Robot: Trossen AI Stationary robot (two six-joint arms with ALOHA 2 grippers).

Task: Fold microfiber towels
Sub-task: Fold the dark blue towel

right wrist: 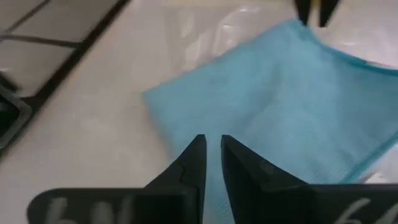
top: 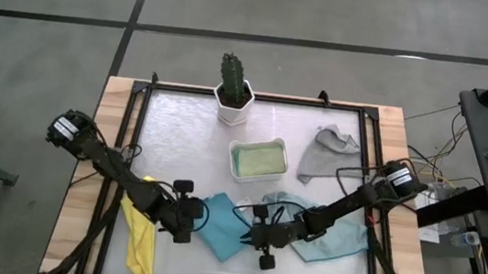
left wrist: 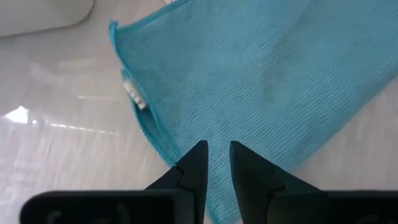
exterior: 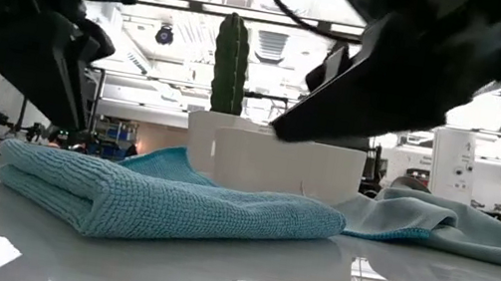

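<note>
The bright blue towel [top: 226, 226] lies folded on the white table [top: 189, 131] near the front edge, between the two grippers. The left gripper [top: 190, 220] sits at its left edge and the right gripper [top: 258, 234] at its right edge. In the left wrist view the left fingers [left wrist: 196, 163] stand nearly together over the towel's corner, and whether they pinch cloth cannot be told. In the right wrist view the right fingers [right wrist: 194, 160] are also nearly together, just over the towel's near edge, with nothing visibly clamped.

The step in hand looks like another fold of this towel. To do it well, each gripper should take a corner through all layers — not just the top one — then lift both together and carry them level across, so the edges meet squarely.

The pale teal towel [top: 338, 237] lies close to the blue one under the right arm, so that gripper must catch only the blue towel. The yellow towel [top: 140, 236] hangs at the left front, the grey towel [top: 323, 155] lies at the right rear, and the olive green towel [top: 258, 160] rests in the white tray [top: 260, 143].
</note>
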